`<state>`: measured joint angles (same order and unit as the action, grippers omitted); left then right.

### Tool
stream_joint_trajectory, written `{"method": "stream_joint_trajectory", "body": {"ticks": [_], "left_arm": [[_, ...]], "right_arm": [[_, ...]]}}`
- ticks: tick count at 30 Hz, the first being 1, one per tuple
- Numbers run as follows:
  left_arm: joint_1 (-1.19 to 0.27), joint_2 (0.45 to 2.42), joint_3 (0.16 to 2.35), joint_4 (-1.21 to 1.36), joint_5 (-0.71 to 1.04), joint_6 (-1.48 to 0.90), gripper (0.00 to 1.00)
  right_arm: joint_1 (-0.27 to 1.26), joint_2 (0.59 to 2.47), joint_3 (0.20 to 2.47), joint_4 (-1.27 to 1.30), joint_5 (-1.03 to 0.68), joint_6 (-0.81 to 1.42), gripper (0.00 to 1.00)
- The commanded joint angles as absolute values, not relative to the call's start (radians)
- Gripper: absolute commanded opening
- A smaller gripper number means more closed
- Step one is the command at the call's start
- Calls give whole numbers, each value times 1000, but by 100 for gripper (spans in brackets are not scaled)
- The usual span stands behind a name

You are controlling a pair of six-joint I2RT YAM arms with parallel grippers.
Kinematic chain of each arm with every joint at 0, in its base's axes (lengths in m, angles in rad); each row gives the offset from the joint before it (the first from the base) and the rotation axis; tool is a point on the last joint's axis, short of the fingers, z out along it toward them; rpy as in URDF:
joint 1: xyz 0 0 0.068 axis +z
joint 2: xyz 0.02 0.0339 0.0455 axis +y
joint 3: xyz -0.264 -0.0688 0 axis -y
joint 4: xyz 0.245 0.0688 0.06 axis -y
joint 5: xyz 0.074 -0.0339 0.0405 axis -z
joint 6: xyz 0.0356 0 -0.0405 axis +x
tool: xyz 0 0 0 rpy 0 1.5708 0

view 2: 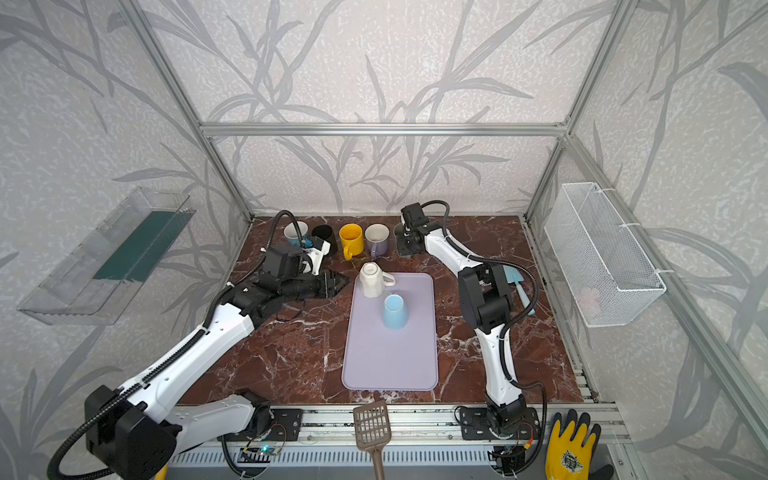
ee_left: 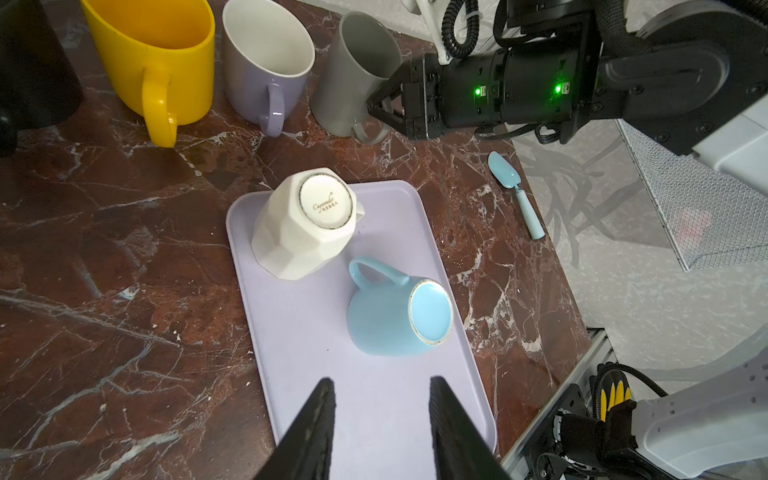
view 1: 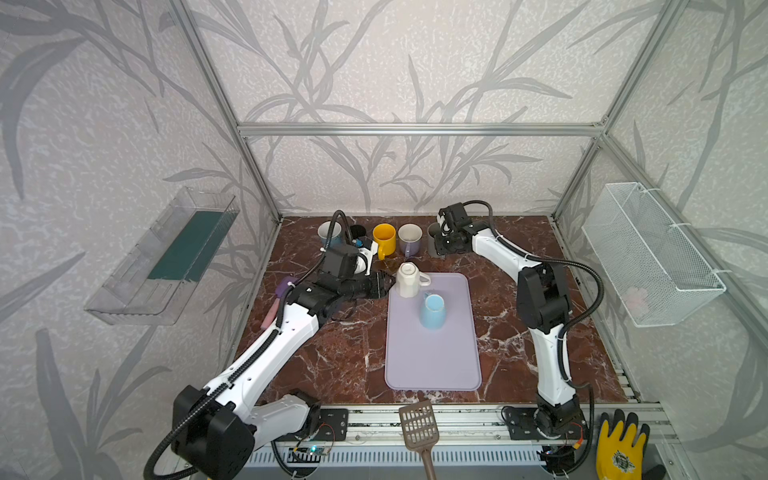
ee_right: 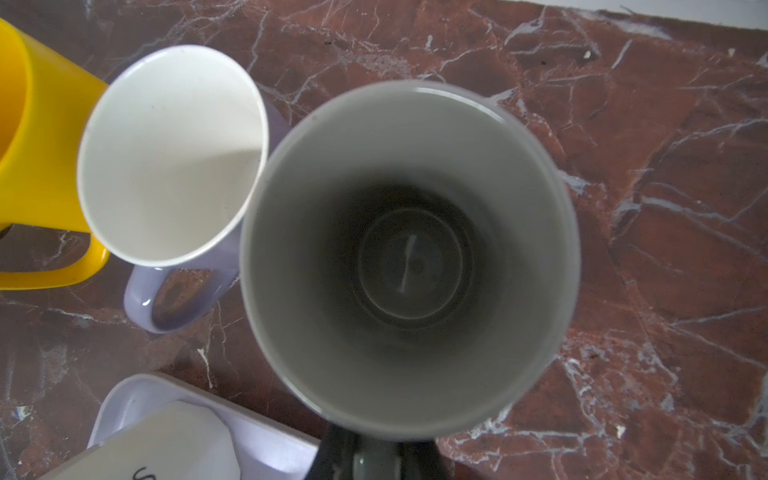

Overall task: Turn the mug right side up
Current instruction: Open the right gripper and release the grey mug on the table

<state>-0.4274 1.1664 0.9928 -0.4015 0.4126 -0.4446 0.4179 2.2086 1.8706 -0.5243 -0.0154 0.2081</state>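
A grey mug [ee_right: 411,257] stands upright, mouth up, at the right end of the back row of mugs [ee_left: 357,79]. My right gripper [ee_right: 376,457] is shut on its handle from the front; in both top views it covers most of the mug [view 1: 442,245] [view 2: 409,243]. A white faceted mug [view 1: 408,279] [ee_left: 303,224] and a light blue mug [view 1: 432,309] [ee_left: 395,316] sit upside down on the lilac tray [view 1: 432,365]. My left gripper [view 1: 388,282] [ee_left: 380,382] is open and empty, just left of the white mug.
Yellow [view 1: 384,239], lilac [view 1: 410,239], black [view 1: 357,230] and blue-and-white [view 1: 330,232] mugs stand upright along the back. A blue spatula [view 2: 517,286] lies right of the tray. A brown slotted scoop [view 1: 419,428] and a yellow glove [view 1: 619,444] rest at the front rail.
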Motion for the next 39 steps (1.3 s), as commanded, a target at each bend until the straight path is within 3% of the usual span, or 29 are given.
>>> {"method": "stream_joint_trajectory", "body": {"ticks": [1, 27, 39], "left_arm": [[-429, 1150, 989, -433, 403, -431, 40], [-428, 1158, 997, -486, 347, -416, 40], [-425, 1160, 997, -497, 269, -423, 38]], "right_arm": [[420, 2207, 1923, -480, -5, 204, 15], [418, 2229, 1927, -465, -28, 270, 20], [414, 2204, 1910, -470, -25, 258, 26]]}}
